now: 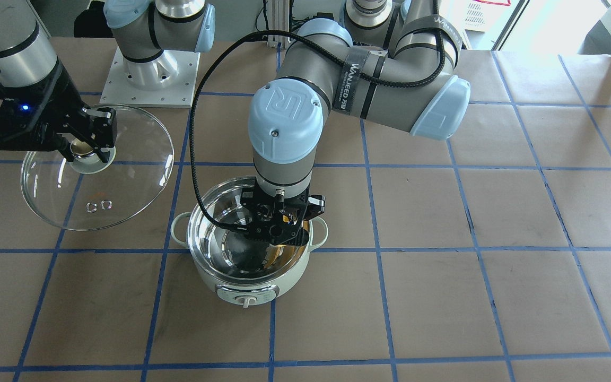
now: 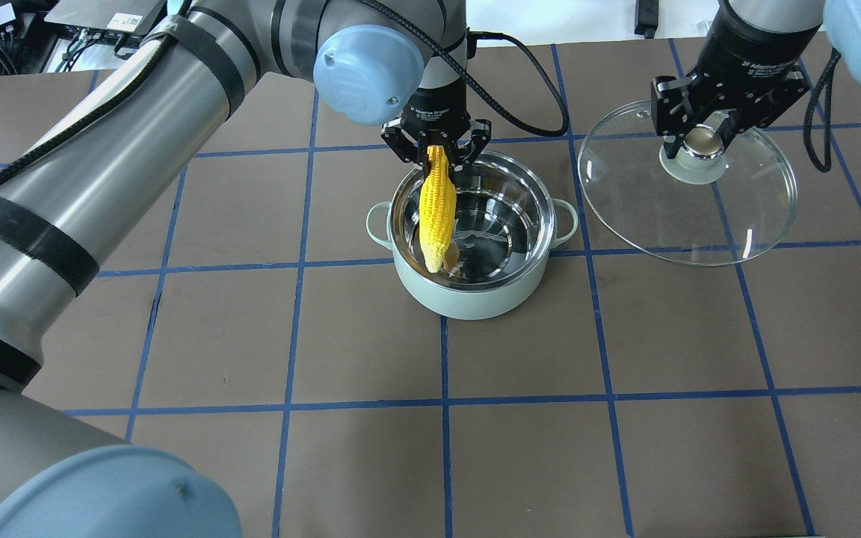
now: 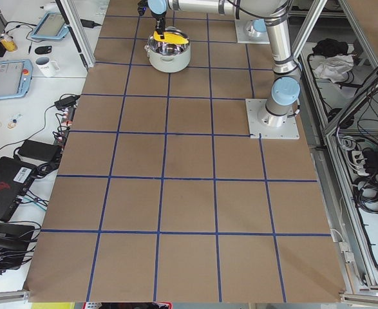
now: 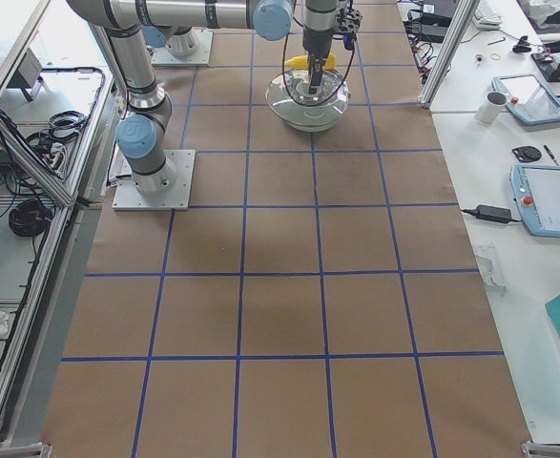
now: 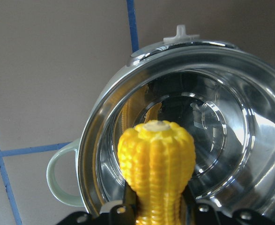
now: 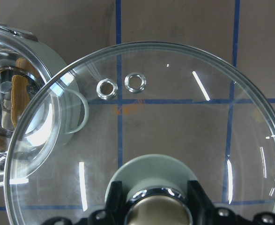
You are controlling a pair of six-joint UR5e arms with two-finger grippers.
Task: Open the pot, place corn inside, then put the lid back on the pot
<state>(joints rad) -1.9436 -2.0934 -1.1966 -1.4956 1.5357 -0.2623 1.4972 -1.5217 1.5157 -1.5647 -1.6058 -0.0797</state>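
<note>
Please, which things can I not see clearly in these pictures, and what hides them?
1. Overhead view: whether the corn, in the left tool, touches the pot inside; the angle hides it.
2. Front-facing view: the corn, nearly all hidden by the left wrist.
3. Side views: both tools, too small.

Yellow corn, mint-green pot, clear lid, blue-gridded brown table
</note>
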